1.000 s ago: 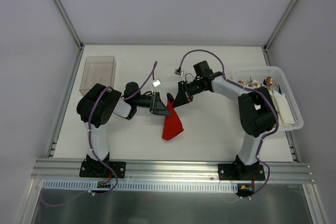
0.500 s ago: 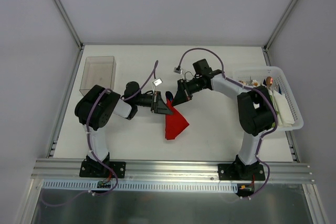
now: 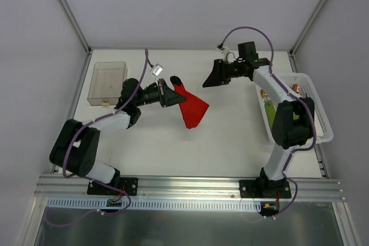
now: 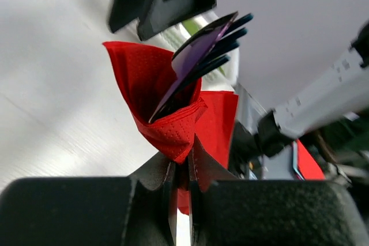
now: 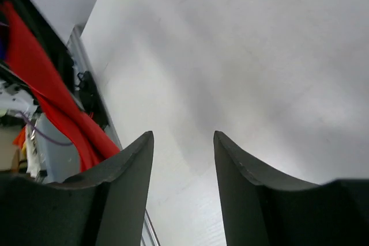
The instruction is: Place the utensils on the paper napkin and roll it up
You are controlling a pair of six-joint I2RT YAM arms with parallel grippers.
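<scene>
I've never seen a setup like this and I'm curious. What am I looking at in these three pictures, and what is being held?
These are two robot arms bolted to the near edge of a white table. One picture looks down from above; the other two come from a camera on each wrist, so each shows its own fingers. The left gripper is shut on a thin red paper napkin wrapped around slim metal utensils with purple-blue heads. The right gripper is open and empty. On the table stand a clear plastic box at the left and a white plastic basket at the right.
</scene>
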